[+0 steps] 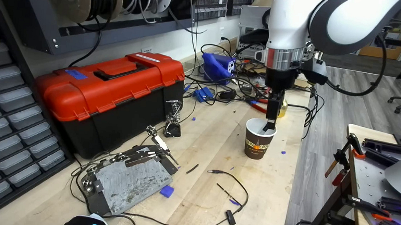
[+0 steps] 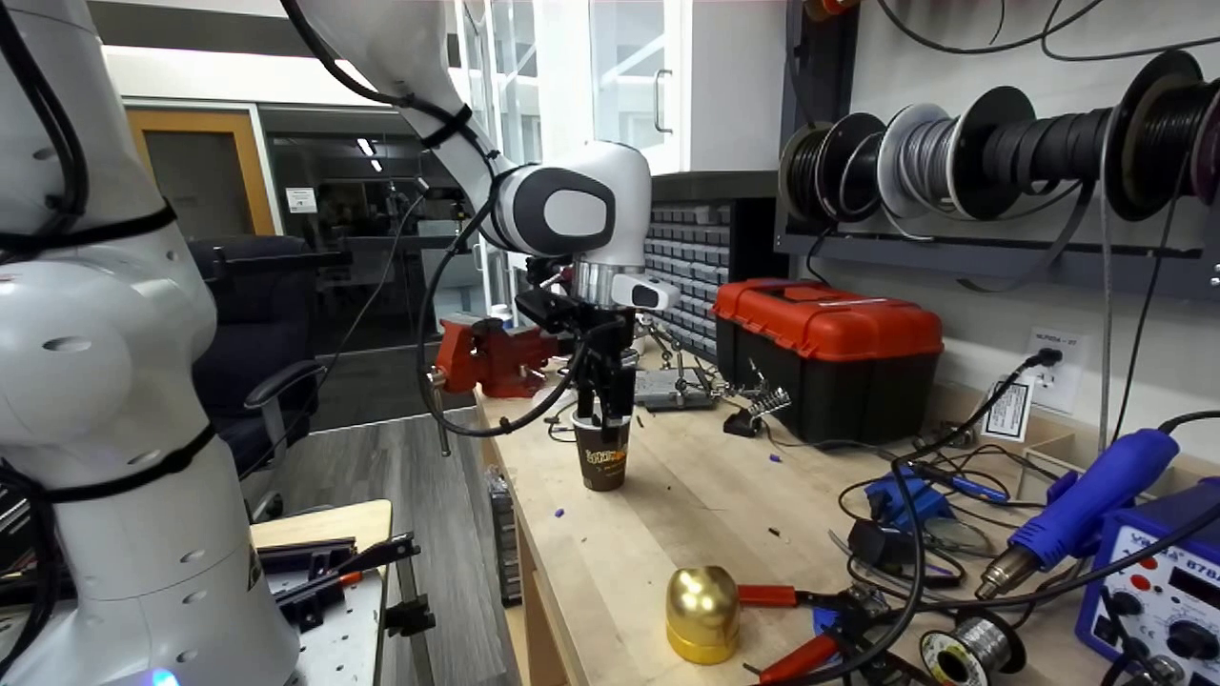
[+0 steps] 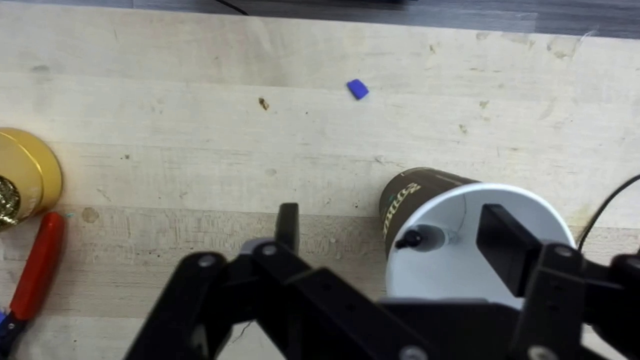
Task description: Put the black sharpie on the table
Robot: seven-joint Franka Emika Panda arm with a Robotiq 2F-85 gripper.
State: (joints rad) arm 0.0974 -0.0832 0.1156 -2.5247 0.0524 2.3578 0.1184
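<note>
The black sharpie (image 3: 411,239) stands in a brown paper cup (image 3: 422,192). Its black end shows near the cup's rim in the wrist view; the rest is foreshortened inside. The cup stands upright on the light-wood table (image 1: 213,137) in both exterior views (image 1: 256,146) (image 2: 603,462). My gripper (image 3: 393,225) is open and straddles the cup's wall. One finger is inside the cup, the other outside, with the sharpie and cup wall between them, apart from both fingers. The gripper also shows pointing down at the cup in both exterior views (image 1: 271,120) (image 2: 603,405).
A gold tin (image 2: 703,615) and red-handled pliers (image 2: 767,595) lie on the table beyond the cup. A red-and-black toolbox (image 1: 119,98) stands along the wall. A black cable (image 1: 244,188) and a clamp stand with a grey plate (image 1: 133,184) lie on the table. The table's edge is close to the cup.
</note>
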